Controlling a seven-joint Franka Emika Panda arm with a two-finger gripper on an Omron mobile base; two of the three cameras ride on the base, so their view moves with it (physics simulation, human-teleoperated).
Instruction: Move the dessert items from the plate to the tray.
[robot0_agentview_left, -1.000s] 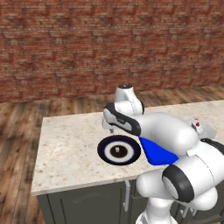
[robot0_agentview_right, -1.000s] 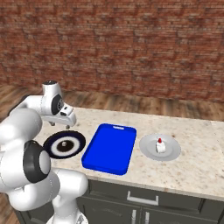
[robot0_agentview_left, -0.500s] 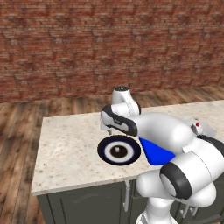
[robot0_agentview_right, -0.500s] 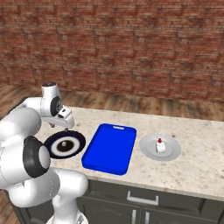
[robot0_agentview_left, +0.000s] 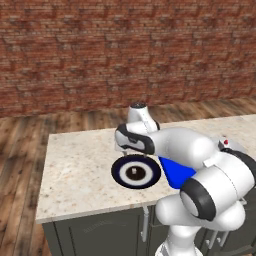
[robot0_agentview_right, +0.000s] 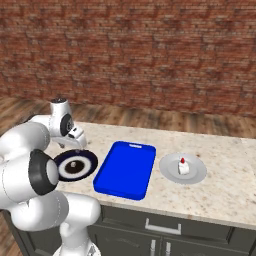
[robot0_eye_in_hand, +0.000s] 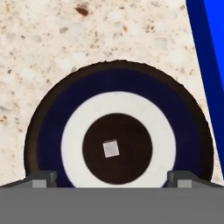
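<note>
The pincer (robot0_eye_in_hand: 112, 179) hangs wide open and empty directly above the dark blue plate (robot0_eye_in_hand: 118, 83). The one blue tray (robot0_eye_in_hand: 210, 65) lies just beside its rim, with a grey plate holding a dessert beyond it.

White arm bent forward and low, gripper (robot0_eye_in_hand: 112, 178) pointing straight down, jaws spread wide, nothing held

Red brick wall (robot0_agentview_right: 150, 55), wooden plank floor (robot0_agentview_left: 20, 145), speckled stone counter (robot0_agentview_right: 220, 185) over seemingly dark-grey cabinets (robot0_agentview_right: 200, 240)
</note>
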